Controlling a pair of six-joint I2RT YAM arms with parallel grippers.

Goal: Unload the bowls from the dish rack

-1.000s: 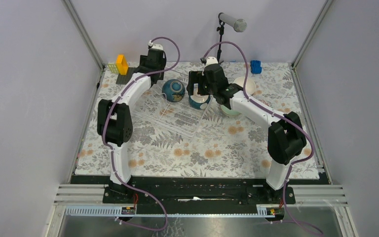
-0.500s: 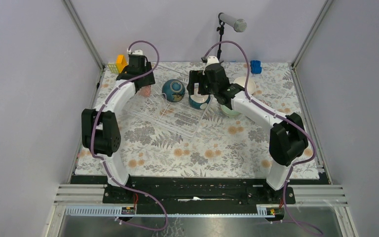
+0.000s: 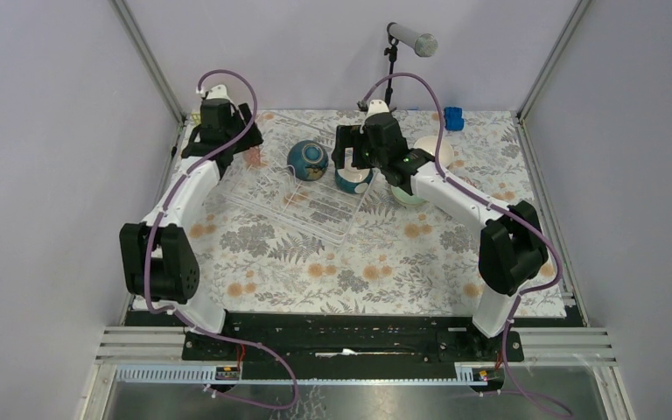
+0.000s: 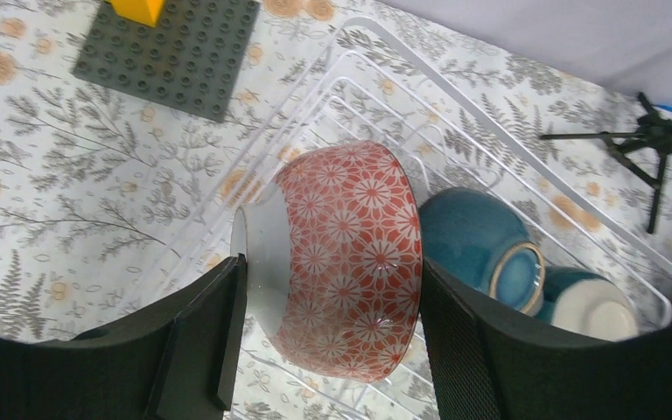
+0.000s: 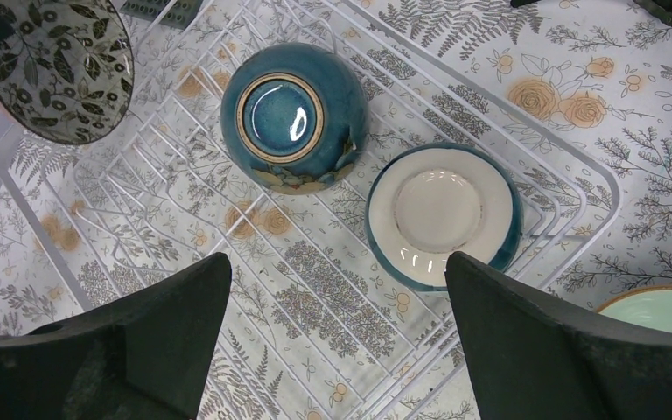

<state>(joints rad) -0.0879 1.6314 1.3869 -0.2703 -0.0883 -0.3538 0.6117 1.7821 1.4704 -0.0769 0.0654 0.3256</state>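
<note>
My left gripper (image 3: 238,144) is shut on a red flower-patterned bowl (image 4: 350,254), held on edge above the back-left corner of the clear dish rack (image 3: 302,206). The bowl's leaf-patterned inside shows in the right wrist view (image 5: 57,70). In the rack lie an upturned dark teal bowl (image 5: 293,118) and a teal bowl with a white base (image 5: 442,214). My right gripper (image 5: 337,341) is open and empty above the rack, close to the teal-and-white bowl. A pale green bowl (image 3: 407,194) and a white bowl (image 3: 435,149) sit on the cloth right of the rack.
A grey studded baseplate (image 4: 175,52) with a yellow brick (image 4: 136,9) lies at the back left. A microphone on a small tripod (image 3: 391,61) stands at the back. A blue block (image 3: 453,118) is at the back right. A flowered cloth (image 3: 359,271) covers the table.
My left arm has swung to the left and up, carrying the red bowl toward the rack's back-left corner. The right arm and the other bowls have not moved.
</note>
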